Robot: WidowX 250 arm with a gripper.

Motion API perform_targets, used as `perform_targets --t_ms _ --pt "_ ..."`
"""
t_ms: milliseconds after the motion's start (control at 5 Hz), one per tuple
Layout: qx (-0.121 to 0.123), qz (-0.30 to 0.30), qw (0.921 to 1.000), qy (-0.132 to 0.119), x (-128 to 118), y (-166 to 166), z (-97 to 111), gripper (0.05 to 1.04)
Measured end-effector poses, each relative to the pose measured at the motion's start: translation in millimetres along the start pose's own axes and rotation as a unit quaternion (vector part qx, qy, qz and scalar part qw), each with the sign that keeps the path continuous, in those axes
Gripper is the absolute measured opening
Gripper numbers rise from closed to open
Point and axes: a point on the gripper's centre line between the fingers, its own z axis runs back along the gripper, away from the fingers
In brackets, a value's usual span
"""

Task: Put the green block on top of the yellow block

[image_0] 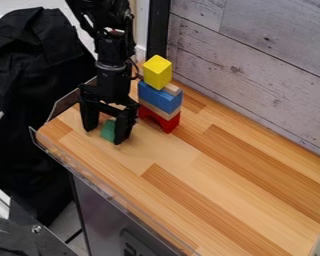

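Claw's down around the green block, not clamped yet
Gripper (pixel 104 136) fingers are apart, green block (pixel 108 130) between them, left of centre in the frame. Looks light and stiff, so I'd pinch its sides low; sloped faces could slip. Yellow block (pixel 157 72) tops the stack, upper middle.

Left to upper centre of the frame, there are one gripper (pixel 104 135), one yellow block (pixel 154 73), one blue block (pixel 157 98), one red block (pixel 169 123), one green block (pixel 108 131) and two tan blocks (pixel 171 89).
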Motion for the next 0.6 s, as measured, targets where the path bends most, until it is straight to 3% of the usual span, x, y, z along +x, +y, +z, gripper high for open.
perform_targets --t_ms 200,400,600 --pt "0.000 -0.002 1.0000 -0.002 1.4 -0.4 -1.9 0.975" --pt "-0.003 0.000 1.0000 -0.004 2.1 -1.4 -2.3 0.679" --pt "-0.015 0.010 0.9998 -0.004 1.5 -2.2 -2.0 0.535"
